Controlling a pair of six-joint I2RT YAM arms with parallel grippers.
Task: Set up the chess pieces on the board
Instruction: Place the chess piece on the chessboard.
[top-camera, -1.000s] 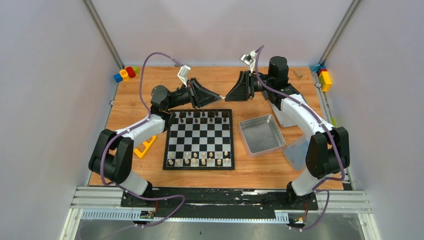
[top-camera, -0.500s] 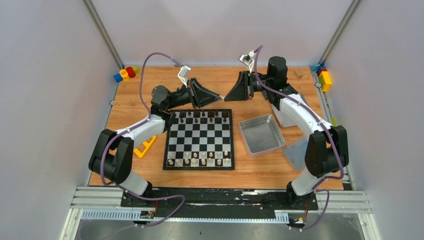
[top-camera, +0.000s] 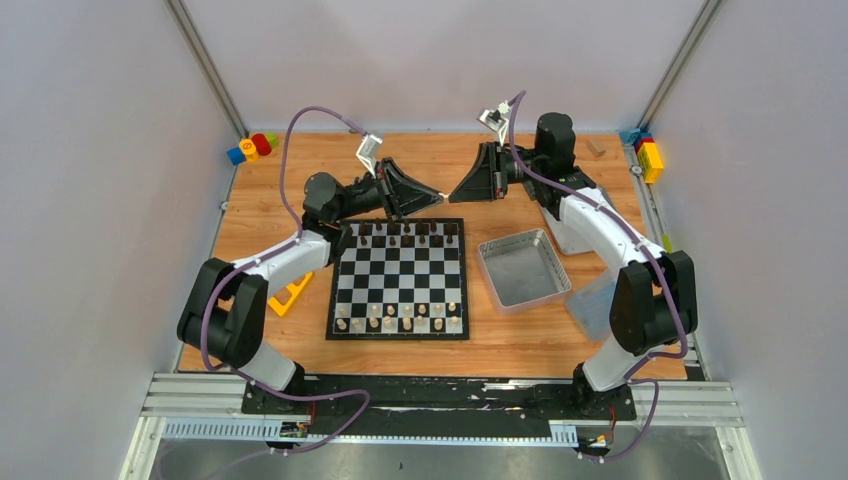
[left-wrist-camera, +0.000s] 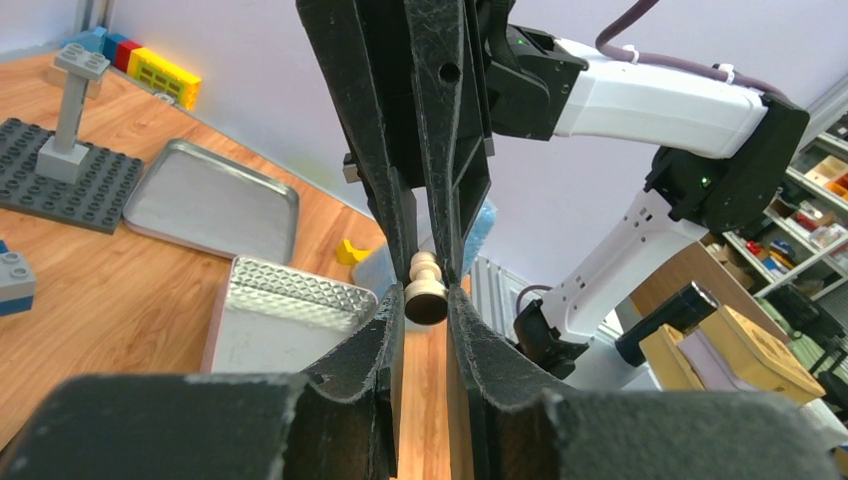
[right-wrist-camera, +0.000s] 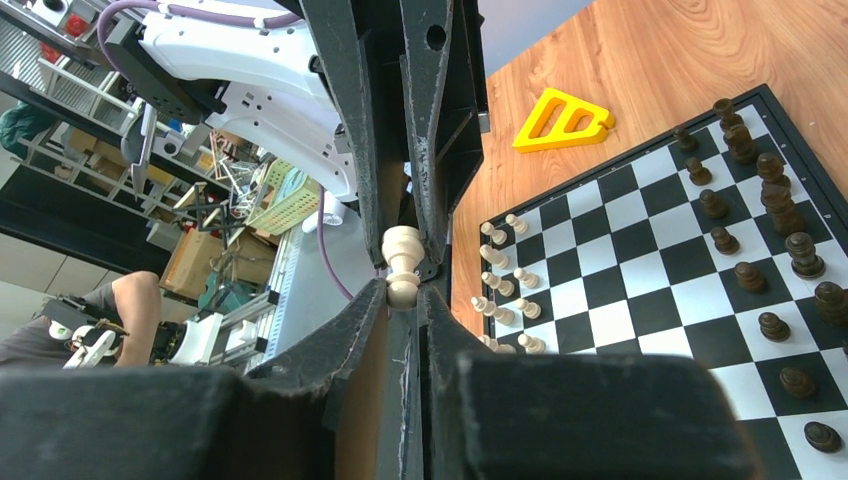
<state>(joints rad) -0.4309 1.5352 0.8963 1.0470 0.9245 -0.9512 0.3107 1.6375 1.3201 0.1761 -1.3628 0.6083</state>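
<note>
Left wrist view puts us closest to the meeting: the left end effector (left-wrist-camera: 422, 312) is clenched on the wide base of a pale pawn (left-wrist-camera: 425, 288), and the right arm's fingers reach in from above to flank its head. Right wrist view shows the same piece from the other side, with the right end effector (right-wrist-camera: 404, 292) pinched on the pawn's narrow end. From the top external view the pawn is too small for us to make out. There we see only the two tips nose to nose above the far edge of the chessboard (top-camera: 400, 272).

Below them, dark pieces (top-camera: 405, 234) fill the far rows and pale pieces (top-camera: 400, 318) the near rows. An open metal tin (top-camera: 523, 268) sits just right of the board, and a yellow triangle (top-camera: 290, 293) lies beside its left edge under the left forearm. Only the left wrist view shows the grey studded plate (left-wrist-camera: 60, 175); a flat tray (left-wrist-camera: 212, 200) also shows in the top external view.

Bare wooden worktop (top-camera: 440, 155) runs between the board and the back wall. Coloured bricks (top-camera: 252, 147) sit in the far corners.
</note>
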